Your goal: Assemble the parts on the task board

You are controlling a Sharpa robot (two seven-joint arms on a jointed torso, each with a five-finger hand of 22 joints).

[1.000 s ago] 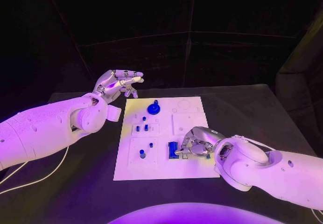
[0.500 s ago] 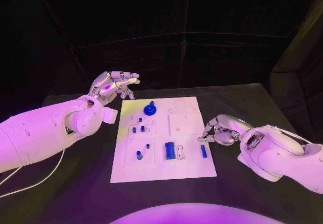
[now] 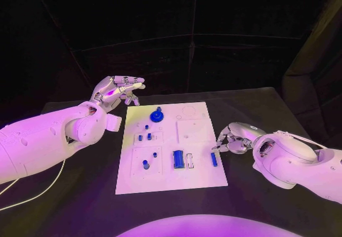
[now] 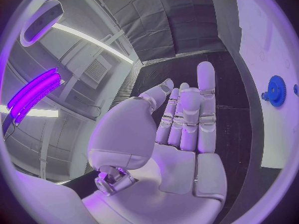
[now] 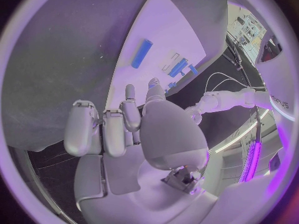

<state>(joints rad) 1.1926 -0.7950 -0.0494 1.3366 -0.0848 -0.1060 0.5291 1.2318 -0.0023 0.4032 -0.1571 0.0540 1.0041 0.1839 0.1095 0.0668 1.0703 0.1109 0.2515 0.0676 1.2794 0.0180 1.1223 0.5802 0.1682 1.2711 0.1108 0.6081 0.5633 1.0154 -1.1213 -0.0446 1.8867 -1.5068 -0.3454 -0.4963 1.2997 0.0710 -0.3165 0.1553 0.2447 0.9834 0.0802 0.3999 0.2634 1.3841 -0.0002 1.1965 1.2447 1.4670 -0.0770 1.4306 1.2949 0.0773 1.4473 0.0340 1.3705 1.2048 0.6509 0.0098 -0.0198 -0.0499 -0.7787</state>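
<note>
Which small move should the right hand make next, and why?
Probably it should reach toward the slim blue bar lying loose on the task board near its right edge. The right hand holds nothing and hovers just beside it, off the board.

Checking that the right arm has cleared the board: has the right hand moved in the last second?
Yes. The right hand has pulled off the task board toward the robot's right, and now sits just past the board's right edge.
</note>
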